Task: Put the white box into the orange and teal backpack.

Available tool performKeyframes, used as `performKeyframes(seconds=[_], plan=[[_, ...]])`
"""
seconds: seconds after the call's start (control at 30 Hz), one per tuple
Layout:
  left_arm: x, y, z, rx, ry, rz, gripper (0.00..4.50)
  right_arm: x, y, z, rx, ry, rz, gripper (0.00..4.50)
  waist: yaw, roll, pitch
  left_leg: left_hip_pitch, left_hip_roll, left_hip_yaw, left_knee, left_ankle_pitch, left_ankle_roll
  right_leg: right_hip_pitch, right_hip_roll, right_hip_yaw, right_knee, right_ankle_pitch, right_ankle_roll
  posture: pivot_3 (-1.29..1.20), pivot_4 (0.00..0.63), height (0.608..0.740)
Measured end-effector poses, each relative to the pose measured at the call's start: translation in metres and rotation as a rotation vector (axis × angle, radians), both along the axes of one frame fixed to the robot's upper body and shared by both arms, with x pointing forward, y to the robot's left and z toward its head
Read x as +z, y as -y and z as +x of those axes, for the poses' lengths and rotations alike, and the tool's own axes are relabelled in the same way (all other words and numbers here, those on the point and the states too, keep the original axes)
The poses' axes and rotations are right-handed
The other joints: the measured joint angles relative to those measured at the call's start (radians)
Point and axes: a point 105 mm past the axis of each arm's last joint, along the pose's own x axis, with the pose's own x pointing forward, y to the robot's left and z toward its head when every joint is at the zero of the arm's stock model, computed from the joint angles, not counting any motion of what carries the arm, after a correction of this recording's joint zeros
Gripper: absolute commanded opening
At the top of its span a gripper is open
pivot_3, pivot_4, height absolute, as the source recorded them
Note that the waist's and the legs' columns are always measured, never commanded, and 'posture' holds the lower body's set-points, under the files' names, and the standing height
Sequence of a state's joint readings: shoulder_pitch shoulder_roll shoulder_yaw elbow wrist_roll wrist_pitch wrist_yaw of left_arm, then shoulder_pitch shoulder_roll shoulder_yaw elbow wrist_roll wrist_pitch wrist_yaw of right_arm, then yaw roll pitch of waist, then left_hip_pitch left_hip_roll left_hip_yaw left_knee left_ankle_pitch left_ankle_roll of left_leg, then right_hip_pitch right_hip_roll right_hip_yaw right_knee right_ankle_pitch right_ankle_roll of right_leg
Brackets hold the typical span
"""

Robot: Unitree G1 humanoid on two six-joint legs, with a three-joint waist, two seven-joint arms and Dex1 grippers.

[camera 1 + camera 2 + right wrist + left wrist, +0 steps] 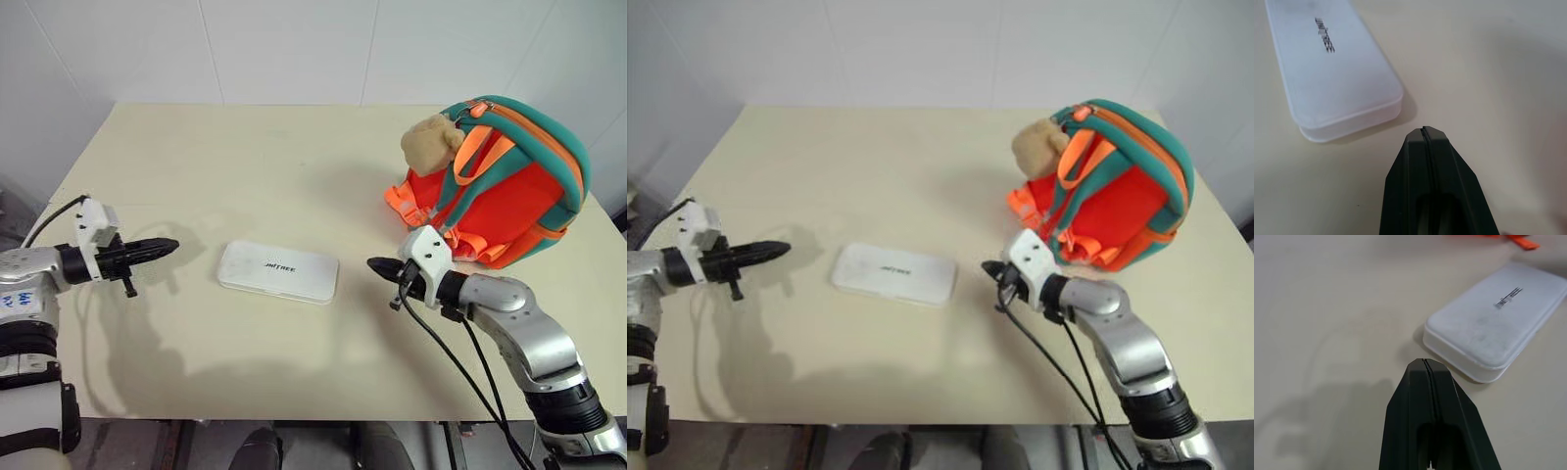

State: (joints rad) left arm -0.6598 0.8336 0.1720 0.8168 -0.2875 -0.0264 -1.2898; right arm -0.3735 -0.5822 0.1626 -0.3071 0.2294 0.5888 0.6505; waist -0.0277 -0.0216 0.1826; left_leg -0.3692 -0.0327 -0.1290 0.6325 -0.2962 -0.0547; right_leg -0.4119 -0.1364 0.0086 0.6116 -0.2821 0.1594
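left hand (168,245) pinched closed, flat white box (278,271), rounded corners

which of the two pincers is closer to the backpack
The right pincer: it sits just in front of the orange and teal fabric backpack, while the left pincer is across the flat white box.

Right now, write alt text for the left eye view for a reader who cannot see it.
A flat white rectangular box with rounded corners lies on a cream table between two black-fingered robot hands, both shut and apart from it: the left hand and the right hand. An orange and teal backpack with a tan plush toy stands behind the right hand.
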Motion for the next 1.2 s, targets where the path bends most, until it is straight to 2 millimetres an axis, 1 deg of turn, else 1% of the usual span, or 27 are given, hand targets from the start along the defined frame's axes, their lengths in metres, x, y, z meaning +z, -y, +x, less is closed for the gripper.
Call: performKeyframes(seconds=[0.13, 0.23, 0.33, 0.5, 0.77, 1.0, 1.2], plan=[[-0.017, 0.015, 0.007, 0.001, -0.077, -0.038, 0.0, -0.014, -0.011, 0.0, 0.018, -0.047, -0.032, 0.12, -0.002, 0.0, 0.0, 0.0, 0.0, 0.0, 0.0, 0.0, -0.001, -0.001, 0.0, 0.0, 0.0, 0.0, 0.0, 0.0, 0.15, 0.74], [-0.02, 0.019, 0.009, 0.008, -0.095, -0.055, 0.0, -0.022, -0.012, -0.001, 0.023, -0.079, -0.055, 0.12, -0.001, 0.0, 0.0, -0.001, 0.0, 0.0, 0.0, 0.001, -0.001, -0.001, 0.0, 0.0, 0.0, 0.0, 0.0, 0.0, 0.15, 0.74], [-0.02, 0.021, 0.01, 0.004, -0.116, -0.067, 0.0, -0.025, -0.016, -0.003, 0.036, -0.087, -0.059, 0.12, -0.001, 0.0, 0.0, -0.001, 0.0, 0.0, 0.0, 0.001, -0.001, -0.001, 0.0, 0.0, 0.0, 0.0, 0.0, 0.0, 0.15, 0.74], [-0.019, 0.026, 0.011, -0.019, -0.132, -0.08, 0.0, -0.027, -0.022, -0.004, 0.049, -0.091, -0.05, 0.12, 0.0, 0.0, 0.0, -0.001, 0.0, 0.0, 0.0, 0.001, -0.001, -0.001, 0.0, 0.0, 0.0, 0.0, 0.0, 0.0, 0.15, 0.74], [-0.031, 0.04, 0.011, -0.064, -0.181, -0.09, 0.0, -0.027, -0.023, -0.004, 0.046, -0.084, -0.052, 0.12, -0.001, -0.001, 0.0, -0.001, 0.0, 0.0, 0.0, 0.001, -0.001, -0.001, 0.0, 0.0, 0.0, 0.0, 0.0, 0.0, 0.15, 0.74], [-0.033, 0.054, 0.009, -0.125, -0.196, -0.082, 0.0, -0.026, -0.028, -0.005, 0.069, -0.065, -0.053, 0.12, 0.0, -0.001, 0.0, -0.001, 0.0, 0.0, 0.0, 0.001, -0.001, -0.001, 0.0, 0.0, 0.0, 0.0, 0.0, 0.0, 0.15, 0.74], [-0.027, 0.057, 0.007, -0.152, -0.204, -0.07, 0.0, -0.026, -0.027, -0.002, 0.064, -0.057, -0.066, 0.12, 0.0, -0.001, 0.0, -0.001, 0.0, 0.0, 0.0, 0.001, -0.001, -0.001, 0.0, 0.0, 0.0, 0.0, 0.0, 0.0, 0.15, 0.74]])
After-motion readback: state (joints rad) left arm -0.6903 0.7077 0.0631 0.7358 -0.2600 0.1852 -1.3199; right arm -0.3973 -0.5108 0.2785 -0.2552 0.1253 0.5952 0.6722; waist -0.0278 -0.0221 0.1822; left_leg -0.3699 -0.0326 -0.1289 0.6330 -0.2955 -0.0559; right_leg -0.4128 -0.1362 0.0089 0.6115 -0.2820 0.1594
